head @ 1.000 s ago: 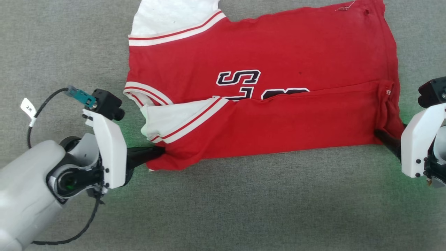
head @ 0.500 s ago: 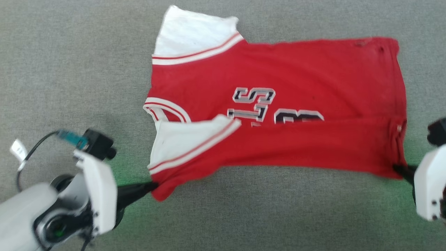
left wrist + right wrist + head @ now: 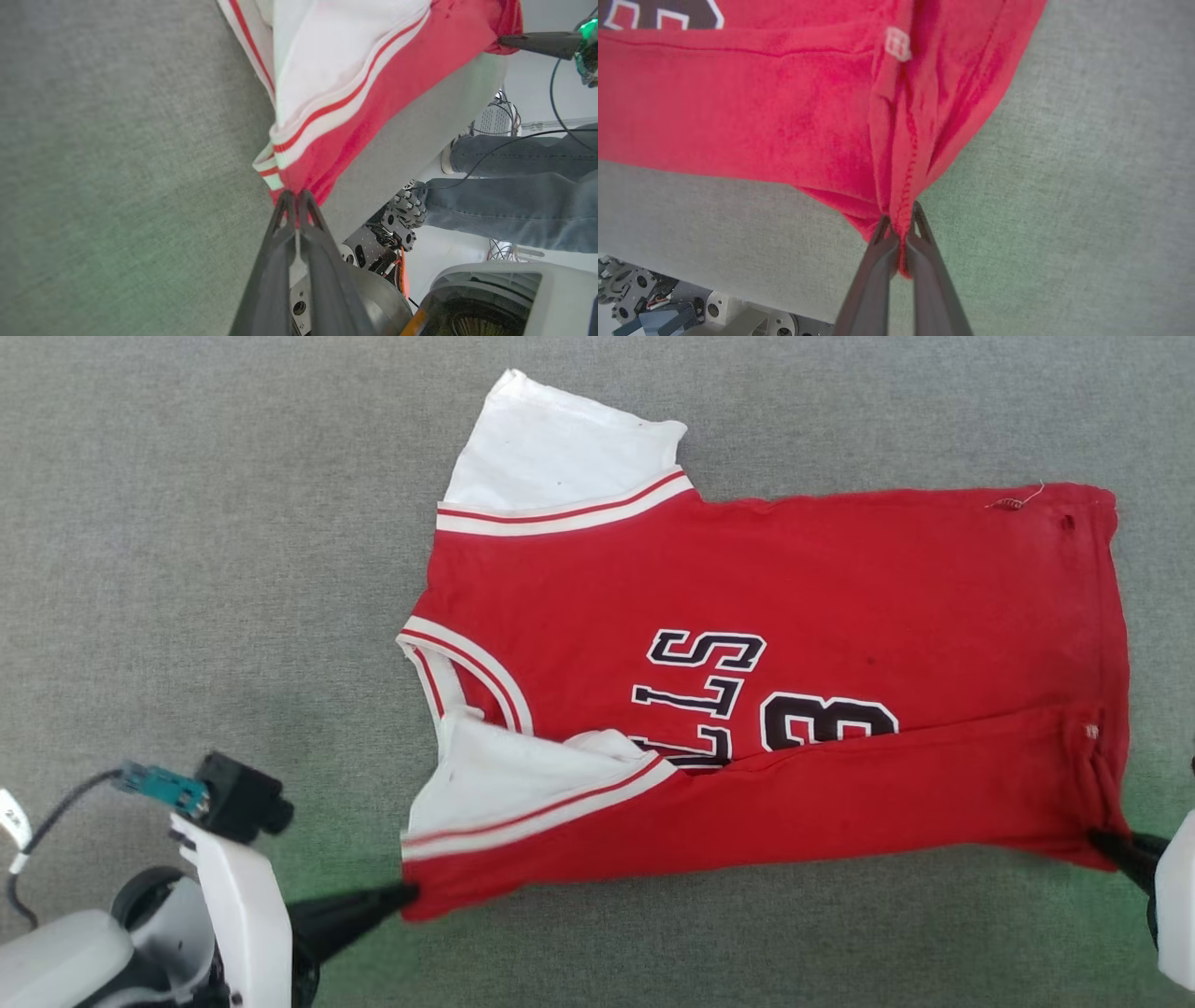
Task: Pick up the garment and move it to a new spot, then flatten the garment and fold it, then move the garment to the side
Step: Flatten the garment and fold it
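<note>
The garment [image 3: 794,607], a red jersey with white sleeves, striped trim and black letters, lies spread on the grey cloth table [image 3: 187,523], its near strip folded over. My left gripper [image 3: 409,894] is shut on the near left corner, below the white sleeve; the left wrist view shows that corner of the garment [image 3: 327,154] pinched at my left gripper [image 3: 294,196]. My right gripper [image 3: 1097,838] is shut on the near right hem corner. In the right wrist view the bunched hem of the garment [image 3: 896,177] runs between the fingertips of my right gripper [image 3: 900,218].
The table's near edge [image 3: 420,135] shows in the left wrist view, with a person's legs in jeans [image 3: 514,196] and cables beyond it. Robot base parts [image 3: 644,298] lie below the edge in the right wrist view. Bare grey cloth surrounds the jersey.
The right gripper has shut on the hem corner. The whole picture has shifted down and right as the camera moved. The near edge of the jersey now looks pulled straight between both grippers.
</note>
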You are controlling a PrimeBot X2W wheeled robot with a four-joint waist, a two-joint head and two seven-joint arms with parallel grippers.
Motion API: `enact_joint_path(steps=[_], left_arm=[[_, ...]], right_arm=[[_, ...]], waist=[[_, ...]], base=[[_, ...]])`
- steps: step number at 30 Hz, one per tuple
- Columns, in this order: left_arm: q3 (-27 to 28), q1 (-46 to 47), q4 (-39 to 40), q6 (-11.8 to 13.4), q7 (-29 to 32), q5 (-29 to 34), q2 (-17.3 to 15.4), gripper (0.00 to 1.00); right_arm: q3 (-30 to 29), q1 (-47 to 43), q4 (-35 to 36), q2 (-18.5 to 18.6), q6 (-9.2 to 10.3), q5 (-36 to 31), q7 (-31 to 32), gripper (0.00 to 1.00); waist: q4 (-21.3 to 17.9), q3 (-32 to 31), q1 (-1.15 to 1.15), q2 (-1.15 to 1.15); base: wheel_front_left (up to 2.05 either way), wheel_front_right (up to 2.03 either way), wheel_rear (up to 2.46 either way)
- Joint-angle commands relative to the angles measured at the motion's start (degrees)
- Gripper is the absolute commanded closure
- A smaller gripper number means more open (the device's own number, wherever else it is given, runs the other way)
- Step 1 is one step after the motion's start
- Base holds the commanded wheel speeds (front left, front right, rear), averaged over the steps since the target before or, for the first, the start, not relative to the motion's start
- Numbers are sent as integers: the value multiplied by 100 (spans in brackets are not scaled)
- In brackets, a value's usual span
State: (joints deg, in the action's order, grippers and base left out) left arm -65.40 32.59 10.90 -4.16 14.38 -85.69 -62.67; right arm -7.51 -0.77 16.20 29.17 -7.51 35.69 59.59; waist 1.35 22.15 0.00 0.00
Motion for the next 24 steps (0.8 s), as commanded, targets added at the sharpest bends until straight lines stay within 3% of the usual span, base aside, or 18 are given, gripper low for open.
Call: enact_joint_path(steps=[1, 2, 3, 4, 5, 11, 14, 15, 20, 24], left_arm=[[89, 47, -51, 76, -145, 24, 68, 95], [84, 59, -59, 75, -148, 58, 78, 87], [103, 90, -66, 56, -177, 99, 70, 73], [149, 125, -94, 61, -221, 113, 53, 6], [183, 162, -111, 78, -250, 160, 15, 0], [621, 477, -228, 262, -708, 276, -146, 0], [900, 716, -483, 294, -1164, 526, -78, 0], [900, 716, -483, 294, -1164, 526, -78, 0], [1290, 1082, -1311, 392, -1803, 727, 150, 0], [1458, 1497, -2085, 325, -1877, 880, 335, 0]], right_arm=[[-51, 23, 27, -80, 5, -124, -143, 41], [-47, 43, 36, -110, 5, -166, -199, 0], [-76, 76, 55, -149, 5, -194, -278, 0], [-132, 109, 71, -191, 5, -237, -362, 0], [-173, 140, 105, -233, 5, -284, -458, 0], [-433, 498, 417, -697, 4, -724, -1689, 0], [-186, 744, 382, -963, 4, -1014, -2682, 0], [-186, 744, 382, -963, 4, -1014, -2682, 0], [392, 1099, -85, -1415, 4, -1369, -4394, 0], [724, 1236, -524, -1676, 4, -1505, -5325, 0]], waist=[[-5, -10, 0, 0], [-13, -19, 0, 0], [-24, -29, 0, 0], [-37, -40, 0, 0], [-61, -50, 0, 0], [-329, -75, 0, 0], [-589, -42, 0, 0], [-589, -42, 0, 0], [-1149, 39, 0, 0], [-1585, 133, 0, 0]], base=[[0, 0, 0], [0, 0, 0], [0, 0, 0], [0, 0, 0], [0, 0, 0], [0, 0, 0], [0, 0, 0], [0, 0, 0], [0, 0, 0], [0, 0, 0]])
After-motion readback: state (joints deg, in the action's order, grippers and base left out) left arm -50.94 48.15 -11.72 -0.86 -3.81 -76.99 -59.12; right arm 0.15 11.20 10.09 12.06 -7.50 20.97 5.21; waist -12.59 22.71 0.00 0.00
